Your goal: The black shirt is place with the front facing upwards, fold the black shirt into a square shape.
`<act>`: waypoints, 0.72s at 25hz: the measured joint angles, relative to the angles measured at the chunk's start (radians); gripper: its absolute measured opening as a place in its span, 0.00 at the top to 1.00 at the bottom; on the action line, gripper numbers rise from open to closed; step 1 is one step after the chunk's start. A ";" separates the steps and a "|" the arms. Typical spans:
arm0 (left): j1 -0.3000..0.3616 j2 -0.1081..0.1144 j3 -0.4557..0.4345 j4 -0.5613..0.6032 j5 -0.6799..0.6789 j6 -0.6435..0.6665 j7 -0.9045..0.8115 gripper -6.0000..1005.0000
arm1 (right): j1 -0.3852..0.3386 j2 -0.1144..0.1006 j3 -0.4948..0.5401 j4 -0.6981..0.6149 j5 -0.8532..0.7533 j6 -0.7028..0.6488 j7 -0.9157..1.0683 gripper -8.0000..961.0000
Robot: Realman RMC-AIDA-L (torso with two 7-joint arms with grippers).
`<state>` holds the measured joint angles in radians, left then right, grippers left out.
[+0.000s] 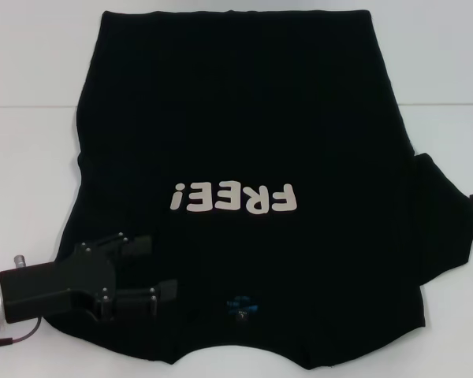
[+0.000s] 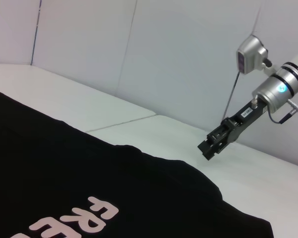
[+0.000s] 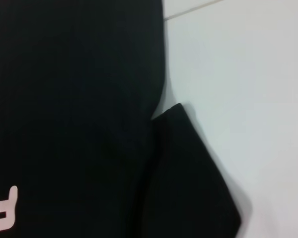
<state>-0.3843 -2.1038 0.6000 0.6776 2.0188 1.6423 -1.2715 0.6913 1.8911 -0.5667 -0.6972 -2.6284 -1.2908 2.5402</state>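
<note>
Head view: the black shirt [image 1: 244,157] lies flat on the white table [image 1: 24,157], front up, its white lettering [image 1: 235,198] upside down and its blue neck label [image 1: 242,303] at the near edge. The left gripper [image 1: 164,268] sits over the shirt's near left shoulder, fingers spread, holding nothing. The right gripper [image 2: 208,148] hangs above bare table beyond the right sleeve [image 3: 188,173]; it is holding nothing, but whether it is open or closed cannot be told.

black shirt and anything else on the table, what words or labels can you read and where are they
"FREE!" in white letters across the front of the black shirt, upside down in the head view.
Small blue neck label near the collar: too small to read.
Sticker on the right gripper, seen from the left wrist: too small to read.
No other text shows.
</note>
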 joint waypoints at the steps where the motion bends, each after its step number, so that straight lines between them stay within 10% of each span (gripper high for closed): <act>1: 0.000 0.000 0.000 -0.001 0.000 -0.001 0.000 0.07 | 0.006 0.000 -0.007 0.018 0.000 0.015 0.000 0.02; 18: -0.004 -0.003 0.000 -0.006 0.000 -0.001 0.000 0.07 | 0.046 0.029 -0.076 0.117 -0.002 0.145 -0.003 0.03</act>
<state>-0.3882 -2.1068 0.5997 0.6719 2.0187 1.6413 -1.2715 0.7371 1.9198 -0.6425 -0.5806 -2.6308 -1.1454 2.5372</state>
